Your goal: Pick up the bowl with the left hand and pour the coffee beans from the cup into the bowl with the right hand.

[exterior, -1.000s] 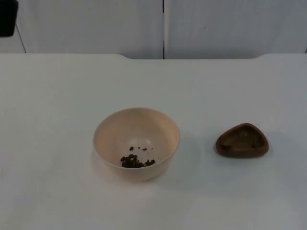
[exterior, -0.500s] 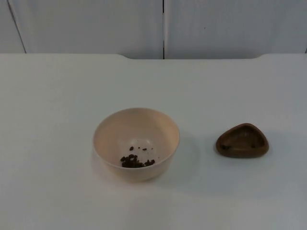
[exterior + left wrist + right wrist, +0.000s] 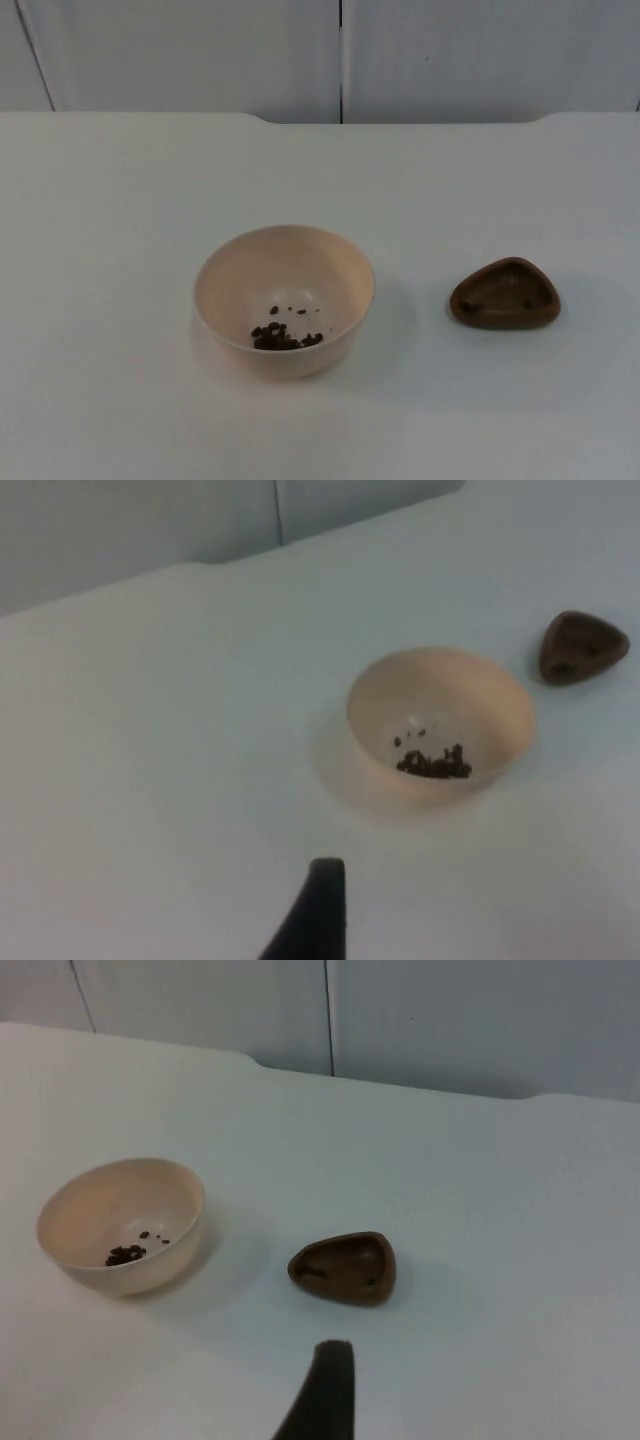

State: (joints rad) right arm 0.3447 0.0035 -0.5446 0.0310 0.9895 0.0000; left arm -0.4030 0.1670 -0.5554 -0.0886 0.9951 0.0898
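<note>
My left gripper is hanging back from the bowl, beans sitting inside, and I can't tell how open it is.

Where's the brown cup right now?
In the top view the brown cup sits on the white table, right of the cream bowl, apart from it.

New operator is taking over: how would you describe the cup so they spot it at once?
On the white table, look beside the cream bowl, toward the right arm's side. The cup is the small, dark brown, rounded-triangular dish; the bowl is larger, pale and holds the coffee beans.
</note>
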